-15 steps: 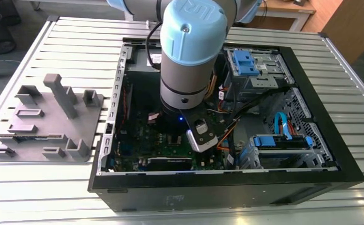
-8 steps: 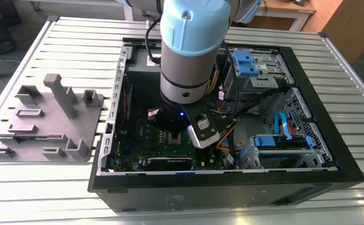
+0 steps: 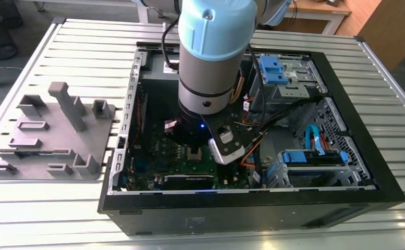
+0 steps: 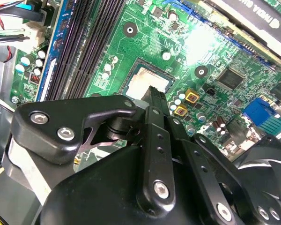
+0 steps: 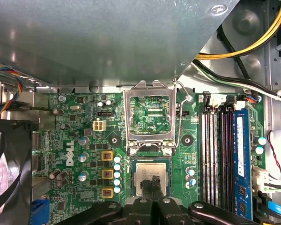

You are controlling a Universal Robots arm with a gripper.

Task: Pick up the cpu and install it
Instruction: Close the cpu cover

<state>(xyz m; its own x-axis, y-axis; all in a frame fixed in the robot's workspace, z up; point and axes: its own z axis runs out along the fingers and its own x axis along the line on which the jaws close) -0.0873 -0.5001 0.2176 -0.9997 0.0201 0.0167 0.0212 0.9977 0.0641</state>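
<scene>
We see the arm (image 3: 212, 62) reaching down into the open computer case (image 3: 258, 197) that lies on the slatted bench (image 3: 84, 36), beside a grey holder tray (image 3: 49, 135).

In the first wrist view the gripper (image 5: 152, 182) hangs directly over the socket on the green motherboard (image 5: 70, 140). Its fingers (image 5: 148, 183) are drawn together with nothing visible between them, and their tips sit over the middle of the cpu (image 5: 141, 176).

The cpu lies flat inside the socket frame, silver top up. The hinged socket plate (image 5: 149, 87) stands swung open just beyond it, and the memory slots (image 5: 215, 150) run alongside. In the second wrist view the same chip (image 4: 139, 83) shows just past the tip of one finger (image 4: 153, 93). We cannot tell whether that tip touches the lid or hovers just above it.

We judge the chip to be light, stiff and thin, with a smooth metal lid that would be slippery under hard fingers. Its underside and the socket contacts are fragile. Any hold belongs on two opposite edges, kept level, and any pressing should be gentle and square on the lid.
</scene>
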